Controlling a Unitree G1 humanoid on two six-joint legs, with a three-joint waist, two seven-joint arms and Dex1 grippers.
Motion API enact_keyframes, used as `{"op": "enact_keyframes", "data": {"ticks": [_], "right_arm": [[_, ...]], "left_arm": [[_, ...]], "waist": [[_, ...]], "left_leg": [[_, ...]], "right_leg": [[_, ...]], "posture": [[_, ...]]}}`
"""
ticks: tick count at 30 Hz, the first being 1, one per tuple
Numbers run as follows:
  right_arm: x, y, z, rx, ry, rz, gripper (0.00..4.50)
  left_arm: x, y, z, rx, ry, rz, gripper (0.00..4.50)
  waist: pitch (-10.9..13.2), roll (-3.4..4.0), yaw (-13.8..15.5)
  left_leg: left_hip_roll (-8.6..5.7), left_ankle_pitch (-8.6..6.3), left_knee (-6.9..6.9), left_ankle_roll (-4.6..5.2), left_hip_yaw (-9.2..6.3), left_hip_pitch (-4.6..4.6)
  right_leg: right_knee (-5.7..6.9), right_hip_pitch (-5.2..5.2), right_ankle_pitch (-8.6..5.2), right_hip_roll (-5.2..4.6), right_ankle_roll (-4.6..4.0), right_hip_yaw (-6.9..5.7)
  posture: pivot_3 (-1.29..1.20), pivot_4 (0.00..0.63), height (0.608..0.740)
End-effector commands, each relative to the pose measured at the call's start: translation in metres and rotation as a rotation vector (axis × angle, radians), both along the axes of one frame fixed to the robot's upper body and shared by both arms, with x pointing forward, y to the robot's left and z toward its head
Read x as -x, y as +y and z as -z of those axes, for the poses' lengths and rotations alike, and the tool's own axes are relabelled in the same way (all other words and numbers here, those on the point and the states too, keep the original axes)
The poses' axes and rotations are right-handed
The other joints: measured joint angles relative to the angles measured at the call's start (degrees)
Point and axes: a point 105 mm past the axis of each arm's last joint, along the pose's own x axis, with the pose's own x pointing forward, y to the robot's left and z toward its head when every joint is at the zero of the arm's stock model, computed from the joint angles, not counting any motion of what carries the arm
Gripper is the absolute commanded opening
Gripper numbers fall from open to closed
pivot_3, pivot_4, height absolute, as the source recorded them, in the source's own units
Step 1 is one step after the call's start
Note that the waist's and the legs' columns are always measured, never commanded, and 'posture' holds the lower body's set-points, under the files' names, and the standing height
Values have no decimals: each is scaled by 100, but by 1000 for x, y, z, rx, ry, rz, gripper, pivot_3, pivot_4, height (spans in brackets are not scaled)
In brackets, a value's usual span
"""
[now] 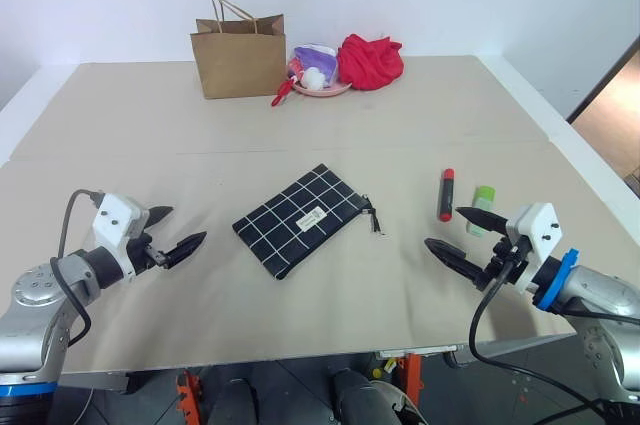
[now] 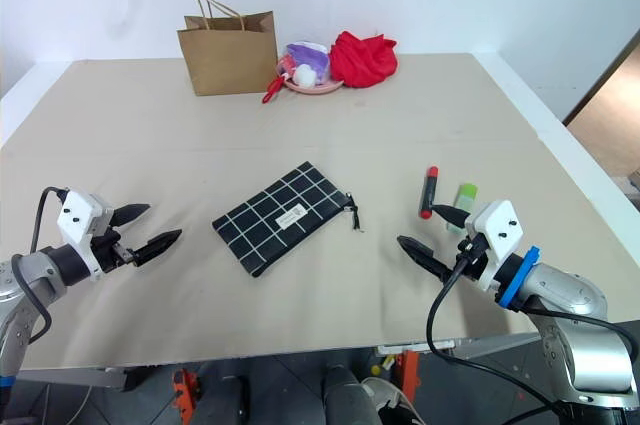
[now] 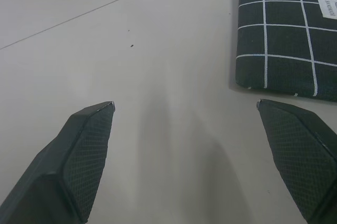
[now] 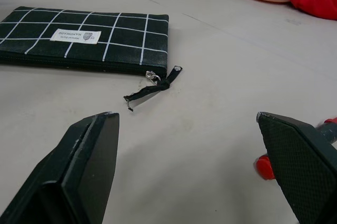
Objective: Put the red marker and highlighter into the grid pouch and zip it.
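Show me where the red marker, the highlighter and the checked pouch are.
red marker (image 1: 446, 195), left eye view, middle of its barrel
highlighter (image 1: 483, 201), left eye view, its green body
pouch (image 1: 297, 218), left eye view, middle of the fabric

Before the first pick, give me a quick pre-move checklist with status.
1. Left gripper open and empty: ok.
2. Right gripper open and empty: ok.
3. Red marker lying free on the table, nothing on it: ok.
4. Highlighter free to grab: not ok, a right gripper finger partly covers it in the head views, so approach with care.
5. Grid pouch lying flat between the two arms, label up: ok.
6. Pouch zipper open for loading: not ok, the pull cord sits at the end and the zip line looks closed; open it first.
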Motion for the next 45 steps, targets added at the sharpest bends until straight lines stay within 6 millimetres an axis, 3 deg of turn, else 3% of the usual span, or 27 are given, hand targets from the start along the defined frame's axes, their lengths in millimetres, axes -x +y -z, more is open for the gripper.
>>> {"op": "enact_keyframes", "data": {"ticks": [1, 12, 17, 21, 26, 27, 31, 36, 45], "right_arm": [[-2, 2, -7, 7, -32, -11, 4500], [-7, 6, -9, 1, -43, -5, 4500], [-17, 26, -25, -32, -67, -64, 4500], [-36, 58, -35, -71, -58, -125, 2763], [-69, 92, -27, -112, 10, -101, 256], [-74, 96, -24, -126, 22, -97, 30], [-91, 114, -12, -116, 27, -80, 30], [-105, 112, 1, -84, 28, -10, 30], [-98, 128, 30, -3, 71, -58, 30]], "left_arm": [[-1, -1, -15, 6, -65, 4, 4475], [5, -24, -18, -3, -64, 122, 4475], [13, -44, -21, -24, -63, 239, 4475], [22, -66, -22, -41, -56, 364, 4500], [29, -82, -21, -120, -79, 491, 4500], [29, -83, -21, -126, -83, 503, 4500], [30, -89, -18, -186, -110, 567, 4500], [28, -93, -19, -191, -140, 579, 4500], [24, -98, -16, -309, -214, 607, 4500]], "waist": [[0, 0, 0], [0, 0, 1], [0, 0, -21], [0, 0, -53], [0, 0, -87], [0, 0, -97], [0, 1, -96], [1, 1, -100], [0, 2, -133]], "left_leg": [[0, 0, 0, 0, 0, 0], [0, 0, 0, 0, 0, 0], [0, 0, 1, 0, 0, 2], [0, 6, 1, 9, 0, 9], [1, 6, 0, 10, 0, 7], [1, 6, 0, 10, 0, 7], [0, 6, -4, 10, -4, -9], [0, 5, -20, 10, -8, -16], [0, 5, -20, 12, -16, -11]], "right_leg": [[0, 0, 0, 0, 0, 0], [0, 1, 0, 0, 1, 0], [0, 1, 3, 0, -1, 1], [2, 2, 12, 1, -4, 0], [2, 2, 13, 2, -4, -1], [2, 3, 13, 2, -4, -1], [2, -1, 18, 2, 17, -1], [2, -10, 30, 2, -5, -4], [4, -8, 31, 5, -8, -11]], "posture": [[0, 150, 740], [0, 150, 740], [0, 150, 740], [0, 150, 740], [0, 150, 740], [0, 150, 740], [0, 150, 740], [0, 150, 740], [0, 150, 740]]}}
